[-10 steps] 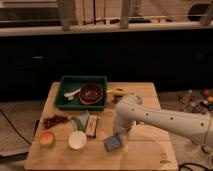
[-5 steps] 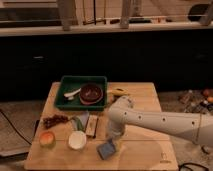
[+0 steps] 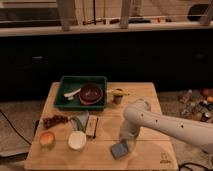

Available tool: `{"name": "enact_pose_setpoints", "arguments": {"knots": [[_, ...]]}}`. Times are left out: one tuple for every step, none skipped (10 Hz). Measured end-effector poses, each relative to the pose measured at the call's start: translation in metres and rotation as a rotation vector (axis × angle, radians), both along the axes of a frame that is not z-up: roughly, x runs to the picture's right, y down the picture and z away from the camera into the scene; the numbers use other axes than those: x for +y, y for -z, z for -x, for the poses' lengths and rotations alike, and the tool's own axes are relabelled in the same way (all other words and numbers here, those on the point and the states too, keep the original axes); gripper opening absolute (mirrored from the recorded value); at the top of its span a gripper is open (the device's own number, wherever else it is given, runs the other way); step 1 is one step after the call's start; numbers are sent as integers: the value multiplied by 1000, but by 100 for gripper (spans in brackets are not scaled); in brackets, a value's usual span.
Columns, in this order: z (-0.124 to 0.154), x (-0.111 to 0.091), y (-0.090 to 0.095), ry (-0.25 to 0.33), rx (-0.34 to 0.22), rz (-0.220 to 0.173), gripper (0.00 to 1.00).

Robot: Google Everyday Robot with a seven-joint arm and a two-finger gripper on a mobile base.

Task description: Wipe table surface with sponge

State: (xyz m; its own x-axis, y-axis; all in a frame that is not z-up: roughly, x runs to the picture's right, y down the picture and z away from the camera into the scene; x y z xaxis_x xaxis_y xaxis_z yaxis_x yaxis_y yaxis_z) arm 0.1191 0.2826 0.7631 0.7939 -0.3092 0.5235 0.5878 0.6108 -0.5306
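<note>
The blue-grey sponge (image 3: 119,150) lies flat on the light wooden table surface (image 3: 150,115), near the front edge and right of the middle. My gripper (image 3: 125,141) comes straight down onto the sponge's back edge from the white arm (image 3: 165,125), which reaches in from the right. The gripper is shut on the sponge and holds it against the wood. The wrist hides the fingertips.
A green tray (image 3: 65,85) at the back left holds a dark red bowl (image 3: 91,93). A small cup with a banana (image 3: 117,94) stands beside it. At the front left are a white cup (image 3: 77,140), a light narrow block (image 3: 92,127), grapes (image 3: 54,120) and an orange fruit (image 3: 46,139).
The gripper slid the sponge left and toward the front edge, then back to the right along the front of the table. The other things have not moved.
</note>
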Motion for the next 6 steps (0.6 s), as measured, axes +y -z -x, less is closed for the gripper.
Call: {"name": "enact_pose_setpoints", "arguments": {"knots": [[-3,-6,-3,-8,6,-7,0],[-4,-12,-6,-10,10,-10,0],[2,-16,-9,-10,7,-12,0],[10,-17,-10,-10,2,-10,0],[23,-20,-12,-11,-7,-12,0],[34,-23,-14,-12,-18,-15,0]]}}
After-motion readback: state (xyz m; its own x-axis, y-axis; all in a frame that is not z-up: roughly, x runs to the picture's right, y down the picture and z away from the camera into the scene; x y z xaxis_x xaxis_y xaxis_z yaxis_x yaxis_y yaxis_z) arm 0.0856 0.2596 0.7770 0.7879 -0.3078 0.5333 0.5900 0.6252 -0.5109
